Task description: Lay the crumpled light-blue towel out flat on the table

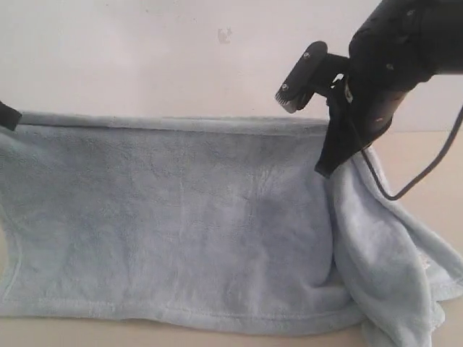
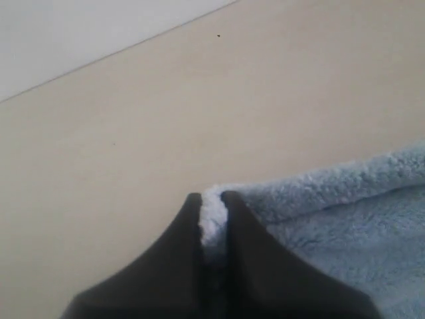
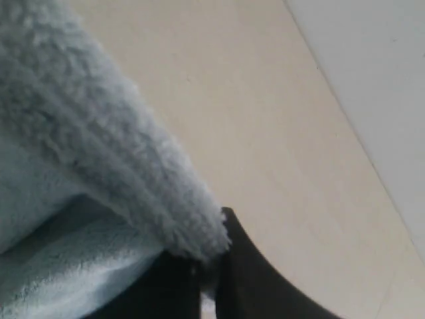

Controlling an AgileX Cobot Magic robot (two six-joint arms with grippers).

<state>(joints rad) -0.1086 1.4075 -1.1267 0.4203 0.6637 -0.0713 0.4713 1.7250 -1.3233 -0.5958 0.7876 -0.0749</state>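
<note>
Towel (image 1: 181, 217) hangs stretched btwn both grippers. Left gripper (image 1: 7, 116) pinches its top corner at far L of ext. view, right gripper (image 1: 327, 168) pinches top edge toward R. Bottom hem rests on table (image 1: 72, 334) in front. Spare cloth heaps on table R of right gripper. Wall (image 1: 145, 50) stands behind.

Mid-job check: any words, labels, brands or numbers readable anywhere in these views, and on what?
None can be read. The towel shows only plain pile, a stitched hem and a small white label with print too small to read; the table carries no print; the black arm shows no legible marking; the smudge on the wall is a stain, not a sign.
</note>
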